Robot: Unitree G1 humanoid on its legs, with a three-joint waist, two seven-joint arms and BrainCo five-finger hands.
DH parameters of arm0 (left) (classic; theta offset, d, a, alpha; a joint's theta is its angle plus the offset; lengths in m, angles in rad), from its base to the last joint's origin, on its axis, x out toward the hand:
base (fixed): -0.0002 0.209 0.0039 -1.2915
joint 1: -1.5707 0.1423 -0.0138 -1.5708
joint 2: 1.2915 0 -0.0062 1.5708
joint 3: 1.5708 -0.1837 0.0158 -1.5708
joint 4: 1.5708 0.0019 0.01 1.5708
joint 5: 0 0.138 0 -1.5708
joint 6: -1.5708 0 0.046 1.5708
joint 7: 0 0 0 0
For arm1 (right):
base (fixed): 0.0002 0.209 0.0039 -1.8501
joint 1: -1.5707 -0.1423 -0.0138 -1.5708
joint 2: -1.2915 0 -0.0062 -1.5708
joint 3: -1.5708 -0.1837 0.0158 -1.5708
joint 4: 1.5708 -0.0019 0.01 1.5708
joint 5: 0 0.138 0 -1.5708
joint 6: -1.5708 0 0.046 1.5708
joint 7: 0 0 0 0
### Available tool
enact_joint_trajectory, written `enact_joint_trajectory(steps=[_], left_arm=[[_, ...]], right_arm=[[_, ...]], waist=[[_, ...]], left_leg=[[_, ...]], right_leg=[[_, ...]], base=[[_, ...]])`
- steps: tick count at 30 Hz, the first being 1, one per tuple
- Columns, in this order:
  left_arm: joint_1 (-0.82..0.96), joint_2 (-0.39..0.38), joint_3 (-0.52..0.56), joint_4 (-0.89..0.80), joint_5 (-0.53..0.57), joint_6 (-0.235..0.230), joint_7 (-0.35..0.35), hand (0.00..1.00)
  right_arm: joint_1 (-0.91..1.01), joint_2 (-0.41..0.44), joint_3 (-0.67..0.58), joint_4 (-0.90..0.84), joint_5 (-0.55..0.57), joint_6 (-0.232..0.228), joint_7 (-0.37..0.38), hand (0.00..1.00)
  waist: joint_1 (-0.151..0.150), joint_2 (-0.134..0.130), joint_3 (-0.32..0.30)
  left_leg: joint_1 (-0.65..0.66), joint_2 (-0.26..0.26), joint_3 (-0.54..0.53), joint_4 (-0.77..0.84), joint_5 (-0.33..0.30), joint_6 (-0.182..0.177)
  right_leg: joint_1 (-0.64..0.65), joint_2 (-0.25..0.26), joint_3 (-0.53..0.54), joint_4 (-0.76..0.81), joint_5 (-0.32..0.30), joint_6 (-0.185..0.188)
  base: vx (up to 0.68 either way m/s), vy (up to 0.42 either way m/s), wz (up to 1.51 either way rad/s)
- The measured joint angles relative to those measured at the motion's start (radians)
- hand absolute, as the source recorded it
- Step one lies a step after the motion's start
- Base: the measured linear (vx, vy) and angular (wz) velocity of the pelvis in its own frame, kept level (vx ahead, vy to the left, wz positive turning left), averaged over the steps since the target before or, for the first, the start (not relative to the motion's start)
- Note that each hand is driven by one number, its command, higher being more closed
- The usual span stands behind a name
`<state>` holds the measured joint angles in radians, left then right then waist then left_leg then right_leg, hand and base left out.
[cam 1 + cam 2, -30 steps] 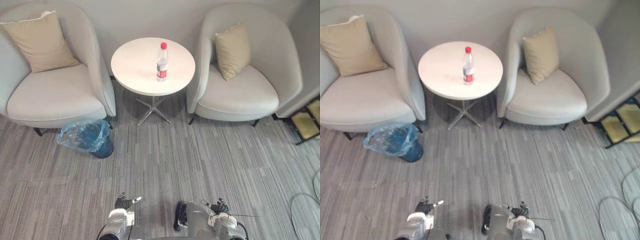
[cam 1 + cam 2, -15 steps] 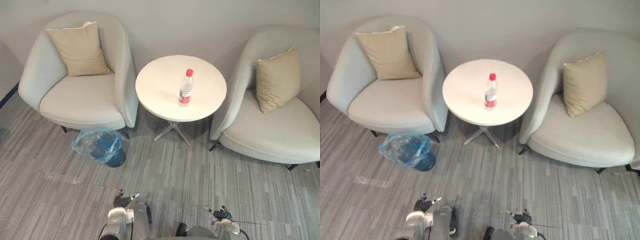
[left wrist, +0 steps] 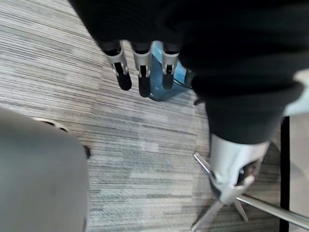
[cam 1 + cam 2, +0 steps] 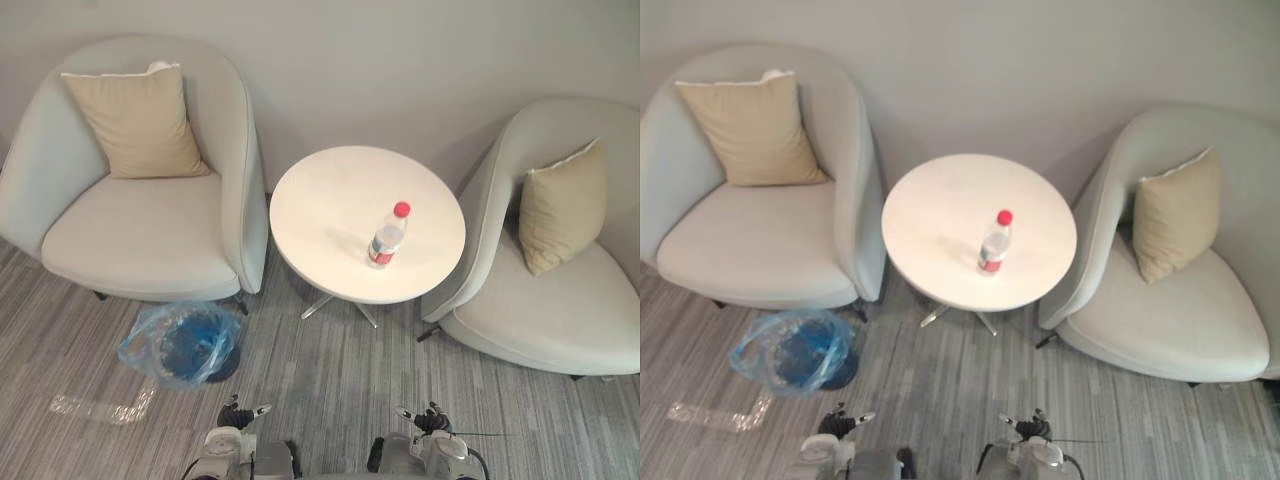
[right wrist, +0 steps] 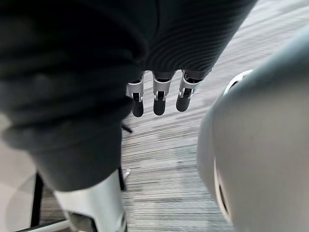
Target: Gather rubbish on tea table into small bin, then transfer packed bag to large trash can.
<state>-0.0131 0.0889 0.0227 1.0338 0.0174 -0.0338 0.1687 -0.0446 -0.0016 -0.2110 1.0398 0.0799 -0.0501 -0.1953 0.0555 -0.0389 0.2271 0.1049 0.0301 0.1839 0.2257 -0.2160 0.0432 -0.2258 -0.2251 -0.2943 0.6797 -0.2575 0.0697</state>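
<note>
Left wrist view: left hand (image 3: pixel 143 67) largely hides small bin (image 3: pixel 179 77).

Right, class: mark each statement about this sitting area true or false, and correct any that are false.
The bottle stands on the round table. True.
The small bin sits on the seat of the left armchair. False: the small bin stands on the carpet in front of the left armchair.
The left hand holds the bottle. False: its fingers are straight and hold nothing.
Each armchair holds a beige cushion. True.
</note>
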Motion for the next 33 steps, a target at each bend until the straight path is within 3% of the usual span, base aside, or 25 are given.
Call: enact_joint_trajectory(steps=[1, 2, 3, 4, 5, 8, 11, 15, 16, 17, 18, 19, 20, 21, 23, 26, 33], left_arm=[[0.001, 0.0, 0.001, 0.0, 0.002, 0.0, 0.0, 0.0], [0.004, 0.002, 0.002, -0.001, 0.004, -0.002, 0.0, 0.0], [0.003, 0.006, 0.006, 0.001, 0.01, -0.002, 0.0, 0.0], [0.002, -0.014, 0.028, 0.012, 0.019, -0.003, 0.001, 0.0], [0.006, -0.035, 0.041, 0.022, 0.02, -0.002, 0.001, 0.0], [0.001, -0.045, 0.047, 0.037, 0.024, -0.003, 0.0, 0.0], [-0.01, -0.053, 0.051, 0.034, 0.024, -0.004, -0.001, 0.0], [-0.013, -0.053, 0.05, 0.016, 0.023, -0.003, 0.0, 0.0], [-0.012, -0.044, 0.048, 0.016, 0.021, -0.003, 0.0, 0.0], [-0.012, -0.044, 0.047, 0.016, 0.021, -0.003, 0.0, 0.0], [-0.012, -0.044, 0.047, 0.014, 0.021, -0.003, 0.0, 0.0], [-0.01, -0.045, 0.042, 0.009, 0.021, -0.003, 0.0, 0.0], [-0.007, -0.047, 0.034, 0.008, 0.021, -0.003, 0.0, 0.0], [-0.007, -0.041, 0.029, 0.01, 0.021, -0.004, -0.001, 0.0], [-0.006, -0.033, 0.03, 0.015, 0.021, -0.003, 0.0, 0.0], [-0.004, -0.031, 0.03, 0.018, 0.024, -0.001, -0.001, 0.0], [0.007, -0.025, 0.007, 0.021, 0.043, 0.002, -0.001, 0.0]], right_arm=[[0.0, 0.0, 0.001, 0.0, 0.0, 0.0, 0.0, 0.0], [0.002, 0.001, 0.002, 0.001, 0.0, 0.0, 0.0, 0.0], [0.01, 0.001, 0.001, 0.005, 0.001, 0.001, 0.001, 0.0], [0.005, -0.014, 0.001, 0.009, 0.0, 0.001, 0.001, 0.0], [0.006, -0.024, -0.002, 0.008, 0.001, 0.001, 0.001, 0.0], [0.012, -0.033, -0.021, 0.008, 0.001, 0.0, -0.001, 0.0], [0.033, -0.035, -0.021, 0.008, 0.003, -0.001, -0.002, 0.0], [0.036, -0.037, -0.016, 0.006, 0.014, -0.004, -0.004, 0.0], [0.036, -0.033, -0.014, 0.007, 0.024, -0.006, -0.006, 0.0], [0.037, -0.032, -0.015, 0.007, 0.04, -0.008, -0.009, 0.0], [0.036, -0.032, -0.015, 0.007, 0.039, -0.008, -0.012, 0.0], [0.035, -0.031, -0.015, 0.007, 0.039, -0.009, -0.013, 0.0], [0.036, -0.039, -0.014, 0.004, 0.038, -0.009, -0.013, 0.0], [0.037, -0.035, -0.009, 0.006, 0.038, -0.008, -0.016, 0.0], [0.045, -0.022, -0.004, -0.001, 0.037, -0.008, -0.017, 0.0], [0.046, -0.016, -0.003, -0.003, 0.036, -0.008, -0.018, 0.0], [0.049, -0.018, 0.01, -0.005, 0.001, -0.009, -0.021, 0.0]], waist=[[-0.001, -0.002, -0.001], [-0.002, -0.015, -0.01], [-0.005, -0.032, -0.015], [0.004, 0.009, -0.015], [0.001, 0.03, -0.023], [-0.009, 0.06, -0.036], [-0.008, 0.055, -0.035], [0.003, 0.061, -0.035], [0.005, 0.053, -0.03], [0.003, 0.055, -0.029], [0.002, 0.056, -0.029], [0.003, 0.056, -0.028], [0.003, 0.07, -0.033], [0.009, 0.058, -0.038], [0.01, 0.04, -0.048], [0.009, 0.034, -0.052], [0.005, 0.038, -0.074]], left_leg=[[0.007, 0.002, -0.009, 0.001, -0.003, -0.006], [0.008, -0.007, -0.027, 0.005, -0.017, -0.029], [0.013, -0.019, -0.05, 0.005, -0.033, -0.055], [0.017, 0.003, -0.062, 0.004, -0.053, -0.084], [0.015, 0.025, -0.067, 0.002, -0.054, -0.085], [0.02, 0.051, -0.115, 0.002, -0.051, -0.09], [-0.02, 0.073, -0.151, 0.091, -0.05, -0.097], [-0.149, 0.1, -0.15, 0.365, -0.045, -0.121], [-0.158, 0.101, -0.155, 0.38, -0.083, -0.135], [-0.169, 0.096, -0.156, 0.345, -0.127, -0.132], [-0.18, 0.09, -0.161, 0.317, -0.132, -0.134], [-0.196, 0.075, -0.178, 0.24, -0.119, -0.129], [-0.205, 0.071, -0.199, 0.155, -0.051, -0.131], [-0.189, 0.052, -0.179, 0.141, -0.036, -0.116], [-0.176, 0.032, -0.146, 0.12, -0.03, -0.102], [-0.146, 0.005, -0.112, 0.09, -0.027, -0.094], [-0.101, -0.014, -0.118, 0.038, -0.014, -0.076]], right_leg=[[-0.012, 0.025, 0.022, -0.11, 0.036, -0.01], [-0.018, 0.049, 0.063, -0.217, 0.127, -0.029], [-0.02, 0.054, 0.083, -0.26, 0.171, -0.056], [-0.013, 0.073, 0.079, -0.244, 0.155, -0.061], [-0.009, 0.088, 0.075, -0.25, 0.15, -0.064], [0.036, 0.112, 0.027, -0.294, 0.124, -0.077], [0.096, 0.123, -0.025, -0.345, 0.11, -0.078], [0.146, 0.138, -0.04, -0.394, 0.111, -0.081], [0.163, 0.135, -0.034, -0.41, 0.116, -0.084], [0.18, 0.133, -0.029, -0.427, 0.124, -0.076], [0.188, 0.128, -0.026, -0.432, 0.127, -0.071], [0.192, 0.12, -0.021, -0.434, 0.131, -0.06], [0.189, 0.127, -0.015, -0.43, 0.131, -0.043], [0.184, 0.124, 0.033, -0.428, 0.135, -0.025], [0.186, 0.109, 0.07, -0.465, 0.153, -0.008], [0.195, 0.09, 0.1, -0.493, 0.167, 0.011], [0.233, 0.091, 0.105, -0.546, 0.172, 0.016]], base=[[0.31, -0.242, 0.33], [0.27, -0.241, 0.4], [0.28, -0.244, 0.21], [0.25, -0.211, 0.1], [0.23, -0.185, -0.01], [0.18, -0.154, 0.25], [0.09, -0.128, 0.58], [0.05, -0.015, 0.15], [0.07, 0.068, -0.02], [0.05, 0.085, -0.08], [0.04, 0.131, -0.17], [0.03, 0.137, -0.21], [0.05, 0.182, -0.39], [0.08, 0.167, -0.35], [0.11, 0.18, -0.3], [0.08, 0.141, -0.29], [0.08, 0.02, -0.04]])
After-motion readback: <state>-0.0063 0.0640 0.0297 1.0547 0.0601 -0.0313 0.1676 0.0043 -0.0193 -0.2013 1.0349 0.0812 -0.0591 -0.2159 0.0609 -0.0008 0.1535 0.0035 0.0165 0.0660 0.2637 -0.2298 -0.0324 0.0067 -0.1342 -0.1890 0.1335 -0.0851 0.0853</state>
